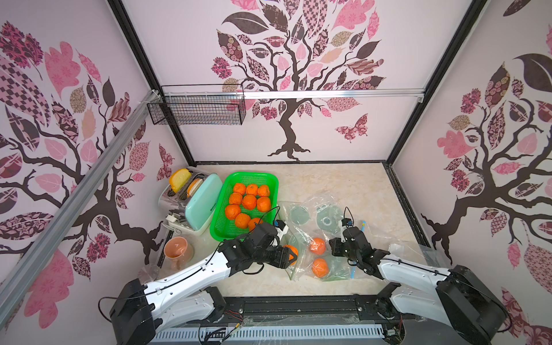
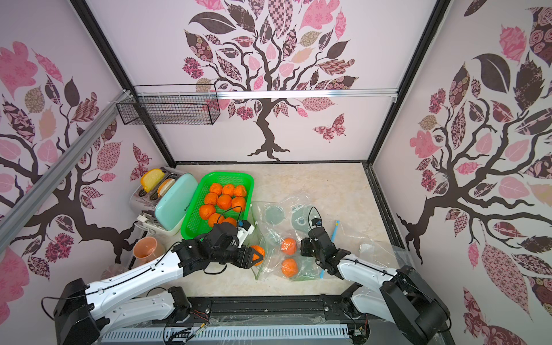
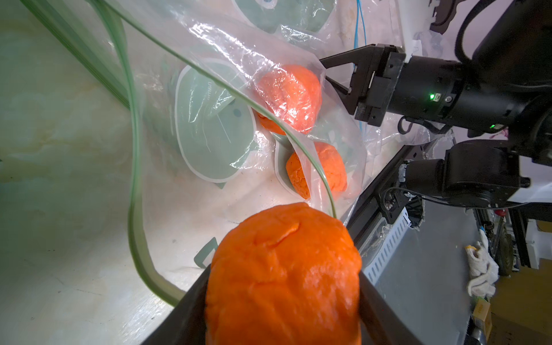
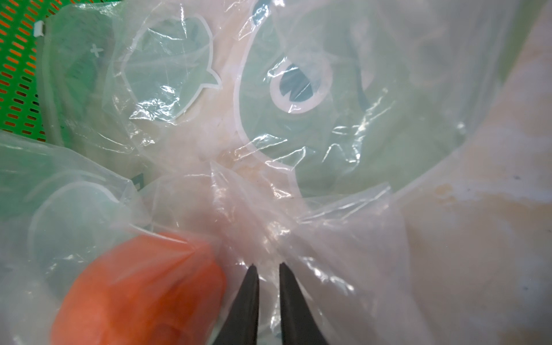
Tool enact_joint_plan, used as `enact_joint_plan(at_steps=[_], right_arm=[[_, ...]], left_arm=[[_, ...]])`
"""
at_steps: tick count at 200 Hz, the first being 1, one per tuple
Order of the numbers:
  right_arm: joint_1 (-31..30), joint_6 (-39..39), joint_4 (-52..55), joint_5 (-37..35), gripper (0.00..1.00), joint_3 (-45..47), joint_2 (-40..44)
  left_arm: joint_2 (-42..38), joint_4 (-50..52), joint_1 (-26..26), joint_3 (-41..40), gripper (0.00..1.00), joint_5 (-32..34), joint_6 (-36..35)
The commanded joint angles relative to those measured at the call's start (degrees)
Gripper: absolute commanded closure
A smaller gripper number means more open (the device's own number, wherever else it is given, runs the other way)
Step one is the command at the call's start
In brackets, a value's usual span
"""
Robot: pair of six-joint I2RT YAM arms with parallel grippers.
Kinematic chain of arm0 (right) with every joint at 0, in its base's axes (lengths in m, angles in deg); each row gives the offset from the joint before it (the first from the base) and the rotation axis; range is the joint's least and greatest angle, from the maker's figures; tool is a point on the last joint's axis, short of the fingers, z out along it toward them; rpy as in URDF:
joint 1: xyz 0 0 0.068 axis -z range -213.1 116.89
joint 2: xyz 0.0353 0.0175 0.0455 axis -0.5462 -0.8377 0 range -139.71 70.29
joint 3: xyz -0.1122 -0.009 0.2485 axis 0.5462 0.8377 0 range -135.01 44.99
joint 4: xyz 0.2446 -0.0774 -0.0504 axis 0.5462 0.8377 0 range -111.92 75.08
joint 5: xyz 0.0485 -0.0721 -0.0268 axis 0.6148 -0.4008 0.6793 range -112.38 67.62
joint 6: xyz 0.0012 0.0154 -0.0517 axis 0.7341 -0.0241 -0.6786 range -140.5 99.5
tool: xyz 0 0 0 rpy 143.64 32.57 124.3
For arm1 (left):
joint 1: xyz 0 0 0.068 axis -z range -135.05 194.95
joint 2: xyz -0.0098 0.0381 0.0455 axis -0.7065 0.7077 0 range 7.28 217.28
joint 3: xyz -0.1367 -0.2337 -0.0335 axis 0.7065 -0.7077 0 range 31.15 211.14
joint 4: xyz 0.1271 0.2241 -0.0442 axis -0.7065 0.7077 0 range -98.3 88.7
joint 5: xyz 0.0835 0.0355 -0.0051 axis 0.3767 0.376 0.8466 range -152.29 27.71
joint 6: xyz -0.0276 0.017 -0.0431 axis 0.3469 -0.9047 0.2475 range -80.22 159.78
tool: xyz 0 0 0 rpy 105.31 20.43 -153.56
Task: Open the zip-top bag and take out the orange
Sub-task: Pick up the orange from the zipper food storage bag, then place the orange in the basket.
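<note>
We clamp the orange [image 3: 283,268] in our left gripper [image 1: 290,255] and pinch the zip-top bag [image 4: 268,209] film with our right gripper [image 4: 265,268]; should that pinch slip, the bag could drag along.

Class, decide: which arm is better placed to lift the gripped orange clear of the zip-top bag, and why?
Left. The left gripper clamps the orange; the right gripper is part open at the zip-top bag, holding nothing.

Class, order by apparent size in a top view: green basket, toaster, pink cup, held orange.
green basket
toaster
pink cup
held orange, partly hidden by left gripper
</note>
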Motion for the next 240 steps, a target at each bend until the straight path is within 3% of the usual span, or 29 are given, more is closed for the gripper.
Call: enact_joint_plan(at_steps=[1,32,66,93,117,146,167,201,240], right_arm=[[-0.2,0.4,-0.5,-0.9,0.82,-0.6,-0.6],[-0.2,0.4,-0.8,-1.0,0.82,-0.7,-0.9],[-0.2,0.5,-0.9,-1.3,0.82,-0.6,-1.3],[-0.2,0.6,-1.1,-1.7,0.81,-0.6,-1.4],[-0.2,0.7,-1.2,-1.1,0.81,-0.7,-1.5],[-0.2,0.7,-1.2,-1.0,0.80,-0.6,-1.5],[-0.2,0.8,-1.3,-0.6,0.80,-0.6,-1.6],[-0.2,0.9,-1.3,-0.3,0.79,-0.5,-1.4],[-0.2,1.2,-1.3,0.5,0.78,-0.4,-0.9]], left_arm=[[-0.7,1.3,-0.8,1.7,0.65,-2.0,-1.0],[-3.0,4.2,-4.4,2.9,0.69,-0.7,-1.4],[-5.5,10.1,-6.3,7.2,0.69,5.9,-3.4],[-6.4,19.8,-7.2,11.4,0.70,23.2,-3.1],[-7.6,23.4,-13.3,11.7,0.69,28.4,-2.8],[-8.2,23.0,-22.1,9.8,0.69,29.1,-3.1],[-6.4,21.4,-26.5,8.5,0.69,25.4,-2.8],[-0.2,19.6,-26.9,8.1,0.69,20.6,-2.6],[3.9,15.1,-26.9,4.9,0.70,20.7,0.4]])
